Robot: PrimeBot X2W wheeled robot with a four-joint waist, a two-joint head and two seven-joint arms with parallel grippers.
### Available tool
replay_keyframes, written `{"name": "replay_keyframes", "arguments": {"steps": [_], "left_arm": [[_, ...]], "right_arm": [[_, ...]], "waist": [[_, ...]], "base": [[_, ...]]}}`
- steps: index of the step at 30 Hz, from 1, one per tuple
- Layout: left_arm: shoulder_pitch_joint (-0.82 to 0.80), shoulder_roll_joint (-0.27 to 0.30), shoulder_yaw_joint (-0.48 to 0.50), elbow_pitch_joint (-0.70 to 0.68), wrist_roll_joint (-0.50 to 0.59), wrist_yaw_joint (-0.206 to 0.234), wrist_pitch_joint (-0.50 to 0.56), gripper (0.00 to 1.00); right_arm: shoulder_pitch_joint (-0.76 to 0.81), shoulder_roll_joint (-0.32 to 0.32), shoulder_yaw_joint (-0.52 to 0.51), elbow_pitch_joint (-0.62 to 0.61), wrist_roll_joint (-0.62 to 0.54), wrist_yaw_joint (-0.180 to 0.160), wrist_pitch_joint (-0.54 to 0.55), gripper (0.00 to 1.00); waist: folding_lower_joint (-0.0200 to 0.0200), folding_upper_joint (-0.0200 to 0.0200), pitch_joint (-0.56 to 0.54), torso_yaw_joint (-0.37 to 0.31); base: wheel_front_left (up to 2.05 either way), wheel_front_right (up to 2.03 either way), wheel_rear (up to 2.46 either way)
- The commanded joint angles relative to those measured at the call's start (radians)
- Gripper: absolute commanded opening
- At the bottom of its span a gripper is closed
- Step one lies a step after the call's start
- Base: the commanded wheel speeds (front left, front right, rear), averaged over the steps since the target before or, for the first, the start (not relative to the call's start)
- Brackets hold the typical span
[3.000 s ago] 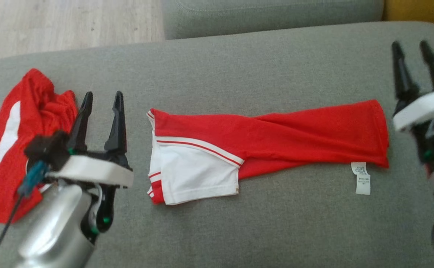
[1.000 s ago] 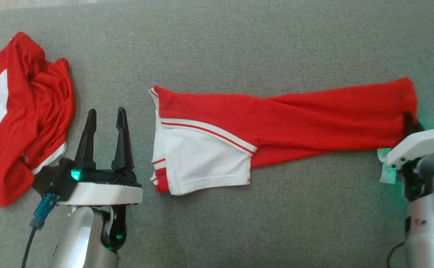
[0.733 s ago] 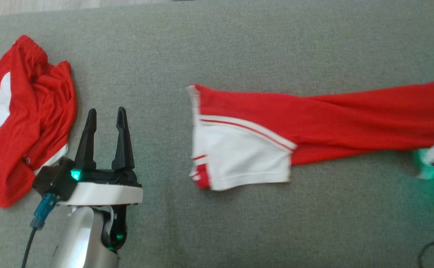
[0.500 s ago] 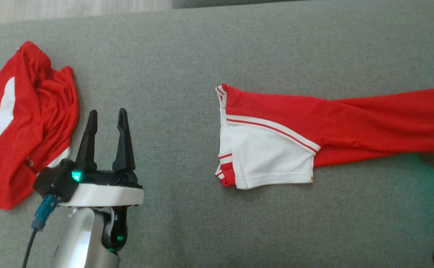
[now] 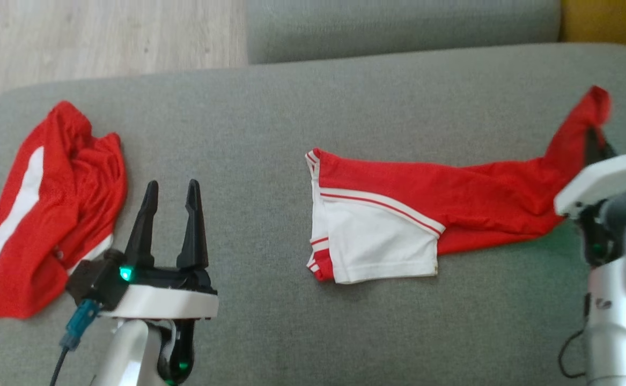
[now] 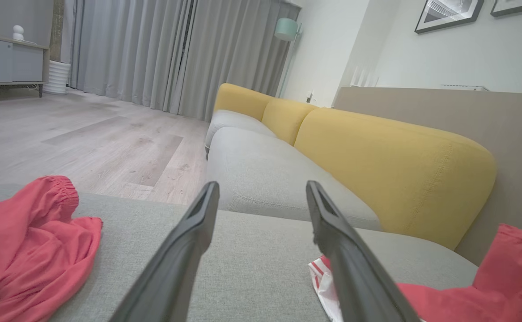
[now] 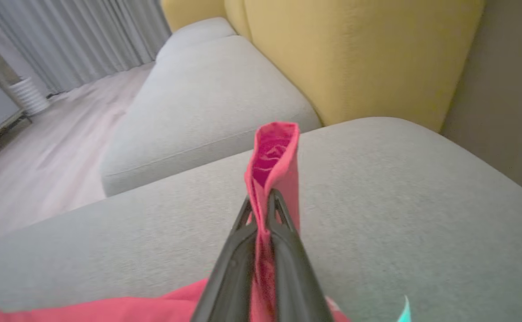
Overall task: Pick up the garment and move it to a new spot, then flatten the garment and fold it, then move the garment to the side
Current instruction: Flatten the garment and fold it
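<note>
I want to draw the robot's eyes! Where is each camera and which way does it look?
Head: high up, looks down on the grey cushion, the red-and-white garment and the crumpled red garment; left end effector and right end effector show.
Left wrist: low, looks along its open fingers across the cushion to the yellow backrest.
Right wrist: looks along its shut fingers, pinching the garment's end, toward the backrest.
Shared: both wrist views show the yellow backrest.

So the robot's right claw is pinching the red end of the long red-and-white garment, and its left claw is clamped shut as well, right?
Not quite. The right gripper does pinch the red end of the garment, but the left gripper is open, fingers apart and empty, as the head view shows.
</note>
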Motion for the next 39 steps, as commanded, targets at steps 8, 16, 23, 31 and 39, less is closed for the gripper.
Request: {"name": "replay_keyframes", "arguments": {"steps": [8,16,23,31,39], "left_arm": [[-0.008,0.001,0.016,-0.033,-0.012,-0.006,-0.008,1.0],[-0.007,0.0,0.011,-0.027,-0.015,-0.006,-0.008,1.0],[-0.017,-0.001,-0.003,-0.016,-0.017,-0.006,-0.008,1.0],[-0.024,-0.002,-0.01,-0.006,-0.022,-0.006,-0.008,1.0],[-0.014,-0.002,0.013,-0.017,-0.017,-0.006,-0.008,1.0]], "right_arm": [[0.064,0.011,0.35,-0.131,0.281,-0.001,0.04,0.0],[0.098,0.011,0.598,-0.094,0.458,-0.001,-0.018,0.0],[0.073,0.011,0.768,0.018,0.584,-0.001,-0.098,0.0],[0.032,0.012,0.936,0.123,0.804,-0.001,-0.168,1.0],[-0.074,0.012,1.092,0.154,0.887,-0.001,-0.356,1.0]], "waist": [[0.0001,0.0,-0.06,0.036],[0.0001,0.0,-0.054,0.08],[0.0001,0.0,-0.036,0.127],[0.0001,0.0,-0.022,0.159],[0.0001,0.0,-0.027,0.126]], "base": [[0.0,0.0,0.0],[0.0,0.0,0.0],[0.0,0.0,0.0],[0.0,0.0,0.0],[0.0,0.0,0.0]]}}
